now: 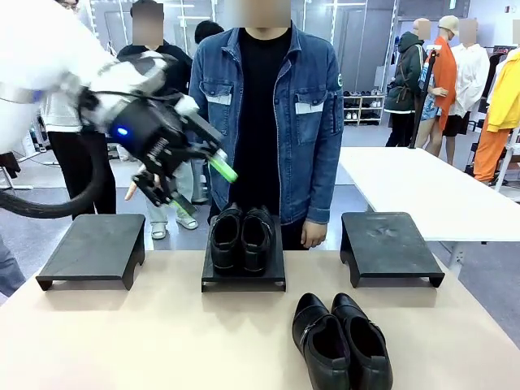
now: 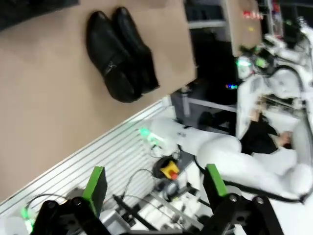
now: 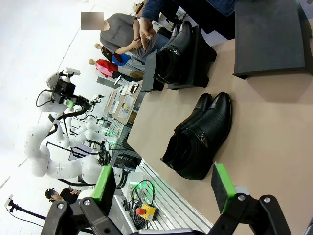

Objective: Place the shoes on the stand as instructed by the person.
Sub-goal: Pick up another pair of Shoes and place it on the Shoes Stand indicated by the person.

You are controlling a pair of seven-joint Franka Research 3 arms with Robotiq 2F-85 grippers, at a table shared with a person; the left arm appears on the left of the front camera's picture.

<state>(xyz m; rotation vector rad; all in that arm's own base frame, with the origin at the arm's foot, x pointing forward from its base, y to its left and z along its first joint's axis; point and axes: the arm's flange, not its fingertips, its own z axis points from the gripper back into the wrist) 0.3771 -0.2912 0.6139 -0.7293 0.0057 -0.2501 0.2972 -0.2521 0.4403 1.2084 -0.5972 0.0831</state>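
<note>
- Left gripper (image 1: 203, 188): raised above the table's (image 1: 146, 341) left side, tilted, green-padded fingers spread wide. Nothing sits between them. In the left wrist view the same gripper (image 2: 155, 181) has a clear gap between its pads.
- Right gripper (image 3: 164, 185): seen in the right wrist view, fingers wide apart and holding nothing.
- First pair of shoes (image 1: 241, 237): glossy black, standing side by side on the middle stand (image 1: 244, 280), toes away from the robot. In the right wrist view this pair (image 3: 183, 51) sits on the same stand.
- Second pair of shoes (image 1: 341, 341): on the bare table top near the robot's edge, right of centre, the two shoes touching along their sides, toes away from the robot. A strap with a small metal fitting crosses one upper. The pair also shows in the left wrist view (image 2: 122, 54) and the right wrist view (image 3: 195, 137).
- Left stand (image 1: 93, 248) and right stand (image 1: 388, 244): low, black, nothing on top of either.
- Person (image 1: 276, 114): in a blue denim jacket over a black shirt, standing at the far edge directly behind the middle stand, one hand (image 1: 313, 234) hanging beside it.
</note>
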